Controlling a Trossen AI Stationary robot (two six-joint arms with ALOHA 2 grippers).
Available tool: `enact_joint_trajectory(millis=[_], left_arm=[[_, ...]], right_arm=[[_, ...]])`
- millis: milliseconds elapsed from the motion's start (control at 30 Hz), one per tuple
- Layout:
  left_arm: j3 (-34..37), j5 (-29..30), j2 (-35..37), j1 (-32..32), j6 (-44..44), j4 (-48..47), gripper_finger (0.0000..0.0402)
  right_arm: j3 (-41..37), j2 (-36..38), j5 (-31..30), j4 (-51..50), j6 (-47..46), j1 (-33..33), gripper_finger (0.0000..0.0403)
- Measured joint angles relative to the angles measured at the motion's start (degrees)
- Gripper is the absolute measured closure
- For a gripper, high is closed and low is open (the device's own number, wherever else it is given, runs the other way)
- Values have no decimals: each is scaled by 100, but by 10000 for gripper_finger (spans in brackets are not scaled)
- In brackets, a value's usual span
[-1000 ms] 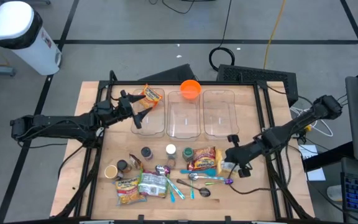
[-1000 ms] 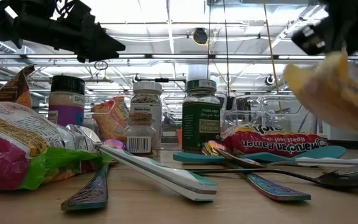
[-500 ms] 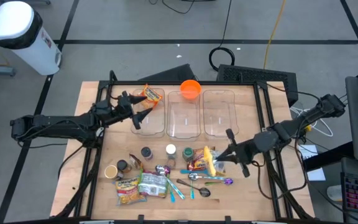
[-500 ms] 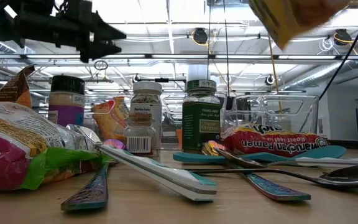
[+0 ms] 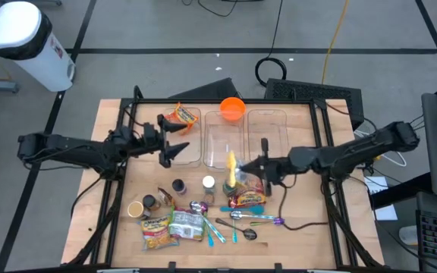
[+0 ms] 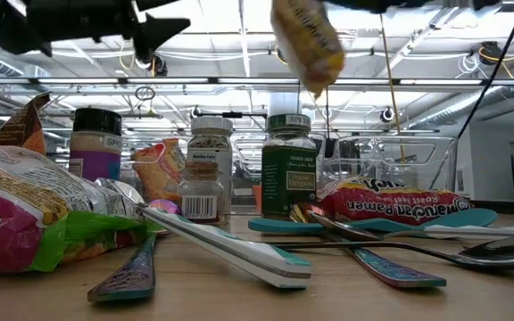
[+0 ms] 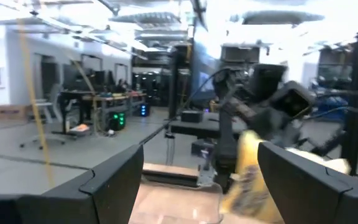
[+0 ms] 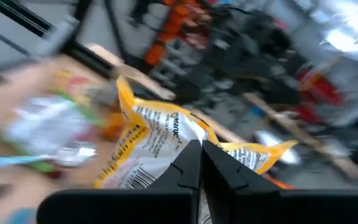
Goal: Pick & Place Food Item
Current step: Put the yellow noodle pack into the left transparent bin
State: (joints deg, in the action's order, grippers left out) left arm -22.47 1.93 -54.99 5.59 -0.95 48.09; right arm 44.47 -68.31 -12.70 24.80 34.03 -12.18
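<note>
One yellow ramen packet carried leftward, right pincer clamped

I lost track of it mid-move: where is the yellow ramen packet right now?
The yellow ramen packet hangs in the right gripper, raised above the table in the high view, at the middle clear bin's near edge, over the spice jars.

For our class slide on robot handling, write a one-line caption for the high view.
Right pincer shut on a yellow snack packet held above the table, near three clear bins; left pincer open.
</note>
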Motion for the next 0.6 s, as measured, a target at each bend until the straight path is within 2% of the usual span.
enact_joint_trajectory(millis=[267, 400, 600], left_arm=[[-1014, 129, -1302, -461, 614, -18, 78], [-1569, 630, -2041, -593, 965, -41, 78], [-2124, 1080, -2866, -722, 1604, -49, 78]], right_arm=[[-113, -812, -2206, 2445, 1500, 48, 403], [-116, -1112, -2899, 3155, 2013, 37, 403], [-116, -1240, -3254, 3274, 2239, 35, 403]])
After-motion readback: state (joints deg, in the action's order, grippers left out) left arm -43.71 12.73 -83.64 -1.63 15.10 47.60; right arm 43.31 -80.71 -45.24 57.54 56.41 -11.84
